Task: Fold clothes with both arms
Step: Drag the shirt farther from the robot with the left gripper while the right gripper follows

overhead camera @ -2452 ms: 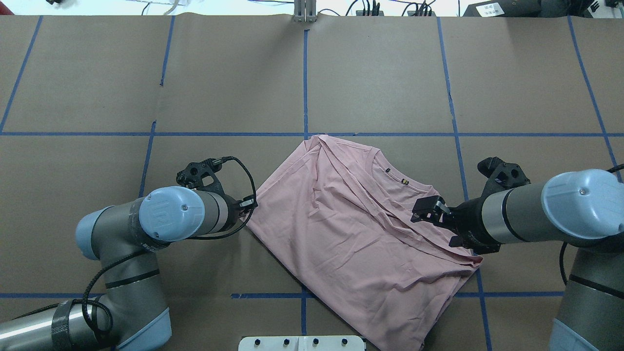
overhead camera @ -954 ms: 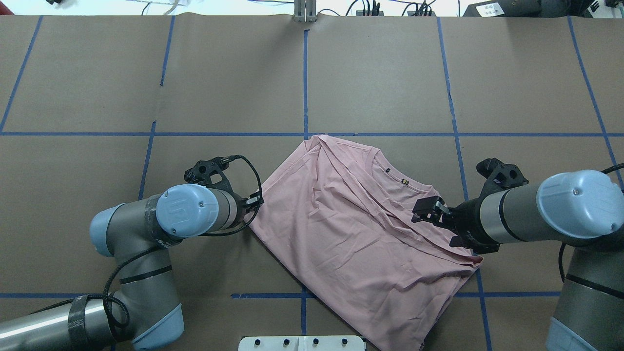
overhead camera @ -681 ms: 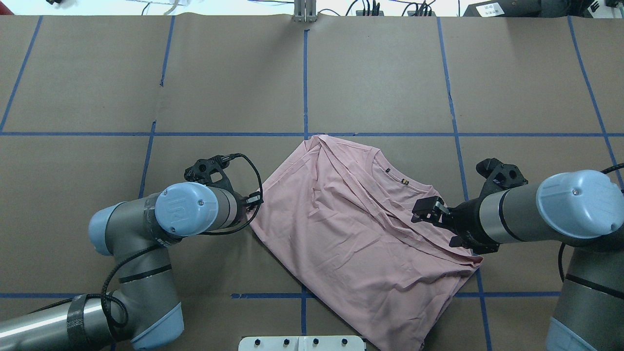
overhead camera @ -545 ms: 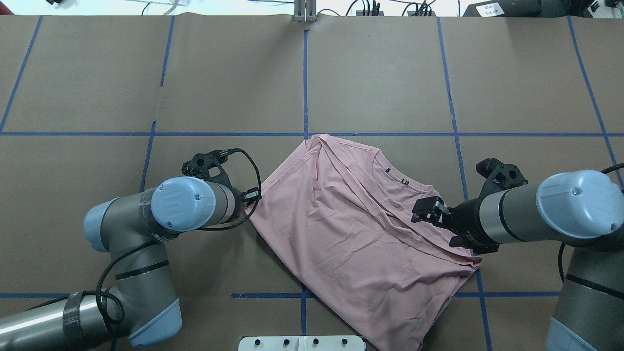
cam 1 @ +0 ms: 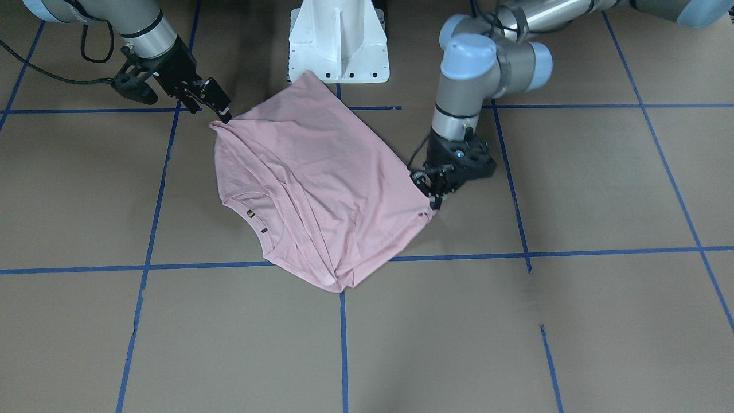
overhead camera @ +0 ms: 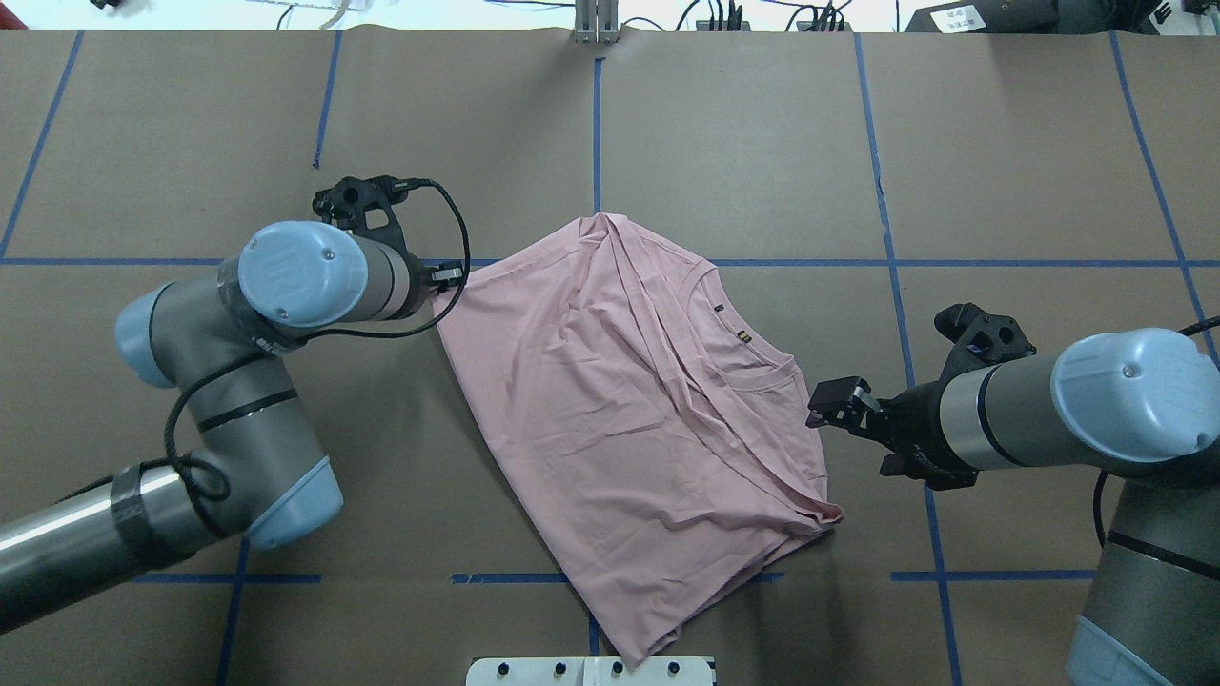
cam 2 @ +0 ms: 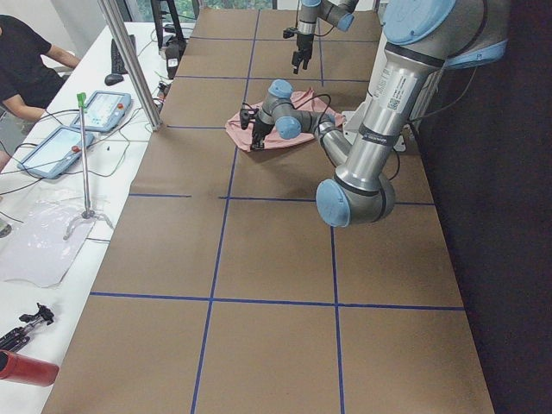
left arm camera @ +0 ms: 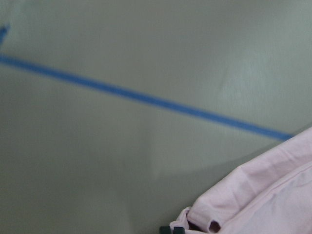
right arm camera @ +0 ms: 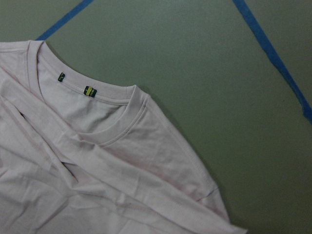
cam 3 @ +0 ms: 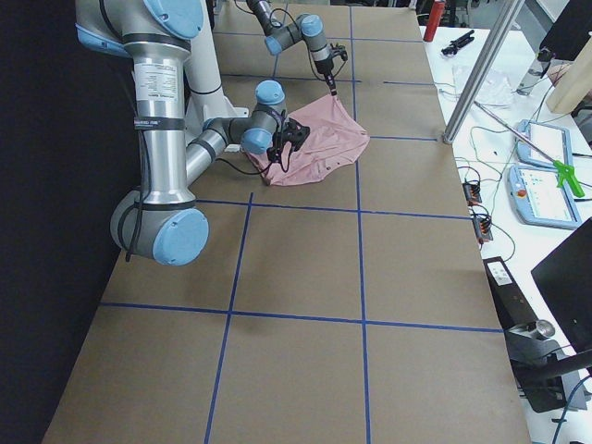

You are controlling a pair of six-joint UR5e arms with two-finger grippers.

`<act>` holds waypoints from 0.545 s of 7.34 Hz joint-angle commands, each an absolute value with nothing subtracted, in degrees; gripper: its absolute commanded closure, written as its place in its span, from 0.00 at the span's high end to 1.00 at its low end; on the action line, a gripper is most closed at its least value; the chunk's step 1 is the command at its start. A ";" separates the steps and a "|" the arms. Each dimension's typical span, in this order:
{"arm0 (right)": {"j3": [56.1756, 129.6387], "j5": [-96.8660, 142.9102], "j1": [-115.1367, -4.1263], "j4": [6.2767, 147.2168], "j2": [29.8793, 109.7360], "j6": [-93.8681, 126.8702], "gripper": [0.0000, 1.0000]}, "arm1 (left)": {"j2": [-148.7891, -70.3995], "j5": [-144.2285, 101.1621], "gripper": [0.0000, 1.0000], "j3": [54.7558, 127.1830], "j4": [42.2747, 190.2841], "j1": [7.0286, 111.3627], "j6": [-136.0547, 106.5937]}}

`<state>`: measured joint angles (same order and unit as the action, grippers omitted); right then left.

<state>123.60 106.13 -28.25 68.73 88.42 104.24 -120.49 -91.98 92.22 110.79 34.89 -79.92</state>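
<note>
The pale pink T-shirt (overhead camera: 620, 400) lies folded and wrinkled on the brown table, its collar with small tags (overhead camera: 729, 324) facing my right side. My left gripper (overhead camera: 443, 289) is shut on the shirt's left corner, low at the table; the left wrist view shows the bunched corner (left arm camera: 204, 222) at its fingertips. My right gripper (overhead camera: 829, 408) is open and empty just beside the shirt's right edge, slightly above it. The right wrist view shows the collar (right arm camera: 122, 122) and no fingers. The front view shows the shirt (cam 1: 309, 172), left gripper (cam 1: 433, 195) and right gripper (cam 1: 223, 115).
The white pedestal base (overhead camera: 591, 670) stands at the near edge, touching the shirt's near corner. Blue tape lines (overhead camera: 596, 143) cross the brown table. A metal post (overhead camera: 596, 19) stands at the far edge. An operator (cam 2: 26, 60) and tablets sit beyond it.
My left arm has pulled the shirt's corner away from the base and to the left, sliding the whole shirt with it. My right gripper stayed put and is now off the shirt.
</note>
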 commanded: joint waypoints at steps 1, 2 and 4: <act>123.40 103.54 -28.39 68.73 88.42 104.24 1.00 | -134.92 -92.11 0.00 69.01 119.35 41.89 -76.22; 123.05 103.54 -28.82 68.73 87.03 104.24 1.00 | -136.83 -92.72 0.00 66.04 119.70 45.32 -70.72; 121.56 102.40 -29.09 68.82 84.13 104.24 1.00 | -140.61 -93.51 0.22 54.89 128.45 45.97 -69.43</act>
